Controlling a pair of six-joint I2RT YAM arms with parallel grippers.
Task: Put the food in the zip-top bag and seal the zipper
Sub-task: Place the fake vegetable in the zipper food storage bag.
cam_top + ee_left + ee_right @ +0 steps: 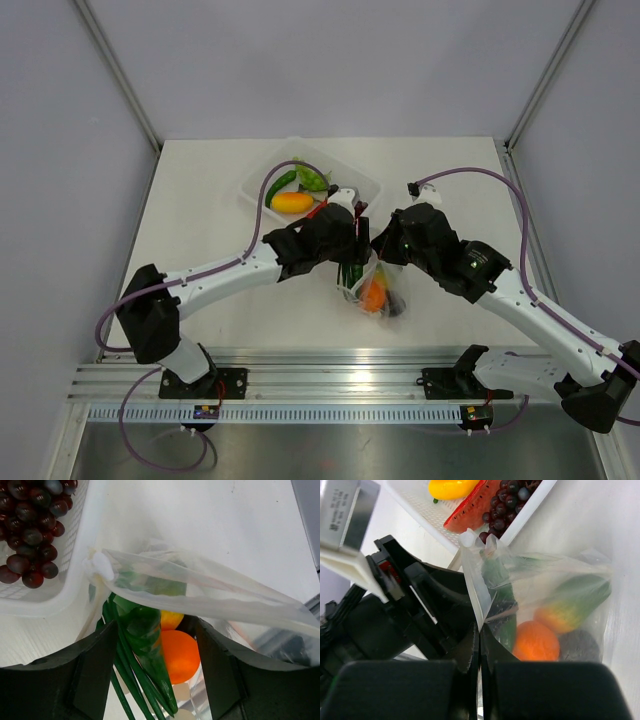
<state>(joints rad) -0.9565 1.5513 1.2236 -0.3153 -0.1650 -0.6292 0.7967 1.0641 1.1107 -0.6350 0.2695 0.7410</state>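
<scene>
Just below ctr of the top view the zip-top bag point(378, 290) is seen, hung btwn both wrists, loaded w/ green onion point(135, 680), orange piece point(180, 655) & more. Grapes point(30, 530), watermelon slice point(472, 507) & yellow piece point(450, 487) lie in the tray point(365, 185), upper ctr. R gripper point(480, 635) is pressed together, pinching the bag's mouth edge. L gripper point(154, 627) is spread astride the mouth, nothing gripped. Filling is judged unfinished. The pinch should be held high but not pulled taut, or the mouth gets flattened. Tray items should be fetched by L one at a time. The zipper can't be told from the film.
</scene>
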